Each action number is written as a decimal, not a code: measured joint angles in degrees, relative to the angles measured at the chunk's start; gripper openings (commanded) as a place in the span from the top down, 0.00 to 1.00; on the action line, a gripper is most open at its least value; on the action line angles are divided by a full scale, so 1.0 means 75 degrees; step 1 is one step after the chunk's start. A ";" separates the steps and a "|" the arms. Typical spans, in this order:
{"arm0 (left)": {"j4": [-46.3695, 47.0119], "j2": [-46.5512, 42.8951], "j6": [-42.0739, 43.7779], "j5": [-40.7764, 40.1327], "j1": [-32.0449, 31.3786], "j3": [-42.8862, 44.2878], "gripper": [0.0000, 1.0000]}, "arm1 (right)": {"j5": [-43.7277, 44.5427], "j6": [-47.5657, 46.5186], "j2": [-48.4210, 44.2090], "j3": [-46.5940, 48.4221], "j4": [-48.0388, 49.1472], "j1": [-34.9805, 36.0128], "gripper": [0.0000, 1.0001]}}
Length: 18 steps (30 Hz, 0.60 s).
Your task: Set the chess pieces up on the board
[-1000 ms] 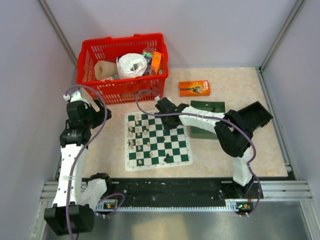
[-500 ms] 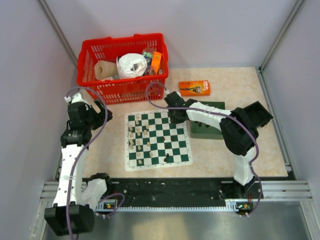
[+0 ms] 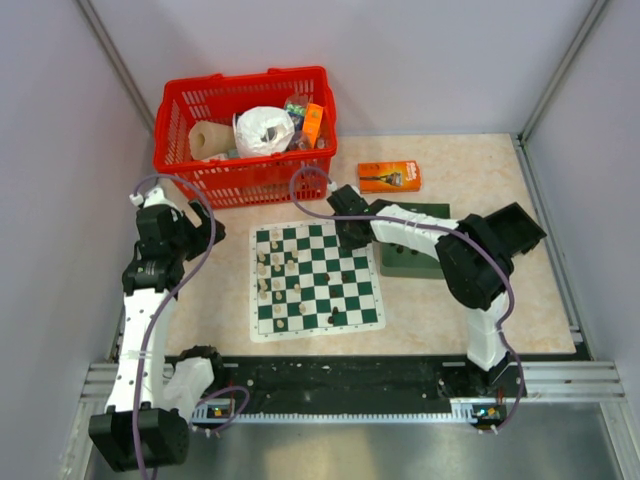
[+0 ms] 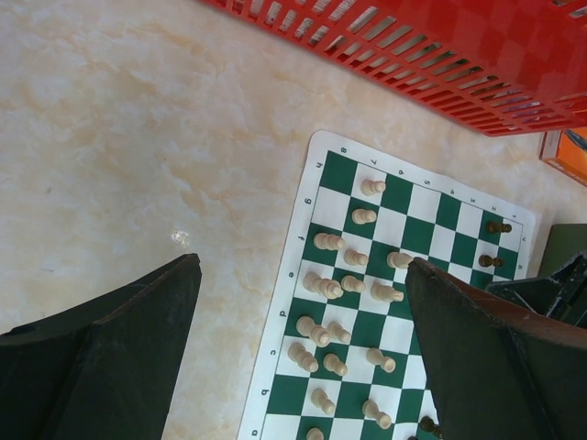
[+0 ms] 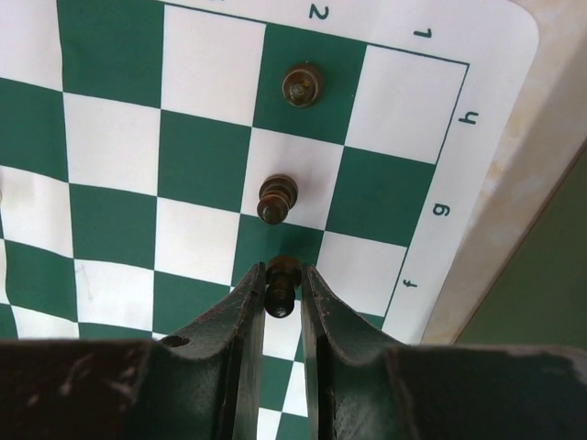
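The board [image 3: 320, 300] lies flat in the middle of the table. Several cream chess pieces [image 3: 275, 270] stand on its left part, and a few dark ones [image 3: 335, 317] on the right. My right gripper [image 3: 350, 238] is over the board's far right corner. In the right wrist view it [image 5: 282, 275] is shut on a dark pawn [image 5: 282, 286] just above a green square near the "f" label. Two more dark pawns [image 5: 277, 197] stand beyond it. My left gripper [image 3: 185, 228] is open and empty, high over the bare table left of the board [image 4: 404, 229].
A red basket [image 3: 240, 78] with paper rolls and packets stands at the back left. An orange box [image 3: 389, 177] lies at the back. A dark green tray [image 3: 400, 262] sits right of the board, partly under my right arm.
My right gripper has moved right along the board's far edge to the far right corner with the pawn. The left arm has barely moved.
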 measured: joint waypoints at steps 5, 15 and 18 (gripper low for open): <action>0.0058 0.0003 0.0000 0.0003 0.0000 -0.0038 0.01 | -0.0038 -0.0003 0.0096 0.0003 0.0032 0.0003 0.80; 0.0175 0.0044 0.0000 0.0003 0.0000 -0.0128 0.01 | -0.0093 -0.0032 0.0280 0.0096 0.0099 0.0012 0.77; 0.0187 0.0055 0.0003 0.0003 0.0000 -0.0140 0.01 | -0.0102 -0.0038 0.0318 0.0117 0.0114 0.0012 0.74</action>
